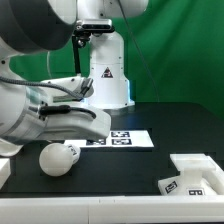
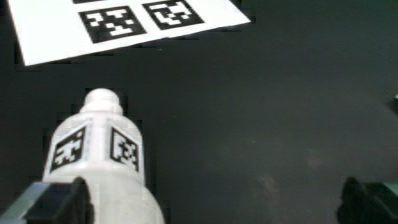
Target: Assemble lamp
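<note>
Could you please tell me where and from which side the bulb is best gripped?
Probably across the wide tagged body of the bulb, coming down from above: it lies on its side, neck toward the marker board, so both flanks are free for the open gripper. The neck tapers and may slip.

marker board (image 1: 121,140): centre of the exterior view, flat on the table (image 1: 120,172).
bulb (image 1: 57,158): lower left, on the table, in front of the marker board's left end, apparently apart from it.
base (image 1: 196,178): lower right corner, well apart from the bulb.
</note>
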Robot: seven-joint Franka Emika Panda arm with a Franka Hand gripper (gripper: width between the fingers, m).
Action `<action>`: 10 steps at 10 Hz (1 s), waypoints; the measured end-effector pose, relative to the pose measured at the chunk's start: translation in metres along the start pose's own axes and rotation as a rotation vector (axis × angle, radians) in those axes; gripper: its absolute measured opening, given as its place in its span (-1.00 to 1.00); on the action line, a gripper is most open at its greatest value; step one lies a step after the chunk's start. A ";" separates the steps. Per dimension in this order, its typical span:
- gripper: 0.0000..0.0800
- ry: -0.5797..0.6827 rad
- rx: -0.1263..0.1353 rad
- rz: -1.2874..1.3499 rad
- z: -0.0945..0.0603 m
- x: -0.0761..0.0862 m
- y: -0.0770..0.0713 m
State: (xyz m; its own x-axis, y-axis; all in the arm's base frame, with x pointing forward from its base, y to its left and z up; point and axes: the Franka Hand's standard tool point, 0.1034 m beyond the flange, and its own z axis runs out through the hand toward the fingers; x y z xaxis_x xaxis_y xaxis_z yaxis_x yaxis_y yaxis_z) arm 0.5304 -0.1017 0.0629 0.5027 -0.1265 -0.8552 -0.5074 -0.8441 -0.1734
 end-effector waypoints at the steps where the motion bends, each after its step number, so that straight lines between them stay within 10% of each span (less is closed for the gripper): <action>1: 0.75 -0.015 -0.002 0.005 0.000 0.001 0.004; 10: 0.75 0.002 -0.017 0.006 -0.006 0.003 0.014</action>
State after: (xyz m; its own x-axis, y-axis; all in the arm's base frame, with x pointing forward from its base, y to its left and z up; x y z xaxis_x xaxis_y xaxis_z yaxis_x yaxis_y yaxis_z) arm 0.5292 -0.1174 0.0607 0.5010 -0.1322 -0.8553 -0.4983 -0.8521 -0.1602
